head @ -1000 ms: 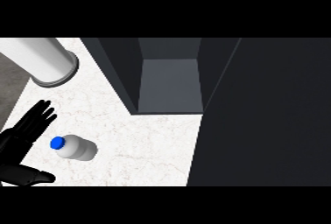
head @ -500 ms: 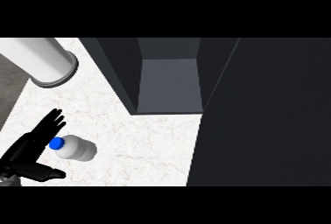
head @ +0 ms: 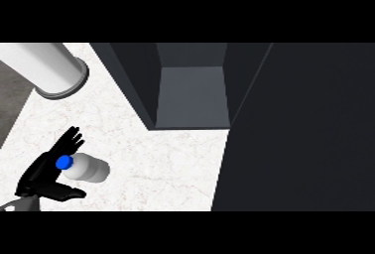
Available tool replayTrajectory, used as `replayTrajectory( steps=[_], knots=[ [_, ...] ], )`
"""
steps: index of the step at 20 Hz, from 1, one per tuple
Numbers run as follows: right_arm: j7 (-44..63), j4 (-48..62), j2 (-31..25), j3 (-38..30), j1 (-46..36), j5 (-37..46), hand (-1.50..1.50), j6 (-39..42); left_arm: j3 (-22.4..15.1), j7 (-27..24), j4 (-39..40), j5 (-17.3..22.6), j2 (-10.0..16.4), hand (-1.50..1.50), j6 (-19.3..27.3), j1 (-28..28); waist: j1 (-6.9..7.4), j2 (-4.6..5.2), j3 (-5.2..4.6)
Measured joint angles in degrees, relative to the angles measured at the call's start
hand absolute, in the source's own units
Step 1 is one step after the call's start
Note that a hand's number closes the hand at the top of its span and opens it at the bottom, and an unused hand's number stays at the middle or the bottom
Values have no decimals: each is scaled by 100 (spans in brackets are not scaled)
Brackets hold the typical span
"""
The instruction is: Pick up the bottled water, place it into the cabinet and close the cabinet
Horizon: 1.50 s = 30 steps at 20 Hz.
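On the counter (head: 168,168), our left hand (head: 44,172) is open beside the bottle (head: 89,168). If we bump it before closing, it may tip and roll away.

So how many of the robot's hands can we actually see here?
1. The left hand is at the view's lower left, over the counter, its fingers straight beside the bottled water. The right hand shows nowhere in this view.
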Motion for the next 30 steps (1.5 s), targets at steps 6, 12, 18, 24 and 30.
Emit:
replayTrajectory(
  steps=[6, 12, 18, 24, 30],
  knots=[
    [-79, 11, -126, 29, 58, 0, -150, -80, -2, -857, 1020, -273, -16, -150, 184, -407, -8, 3, -1],
    [-231, 35, -202, 132, 151, 15, -150, -193, 60, -1439, 1823, -368, -68, -150, 398, -787, -7, 3, 0],
    [-36, 31, -258, -37, -73, -9, -150, -184, 50, -1709, 2291, -352, -165, 150, 428, -1077, 7, 3, 0],
    [-91, 28, -314, 89, -36, -13, -150, -275, -290, -1985, 2281, -629, -243, 150, 493, -1206, -5, -4, -1],
    [-88, 20, -409, 246, 13, 19, -150, -416, -700, -2535, 1709, -1049, -369, 150, 1116, -1110, 8, -24, 3]
  ],
)
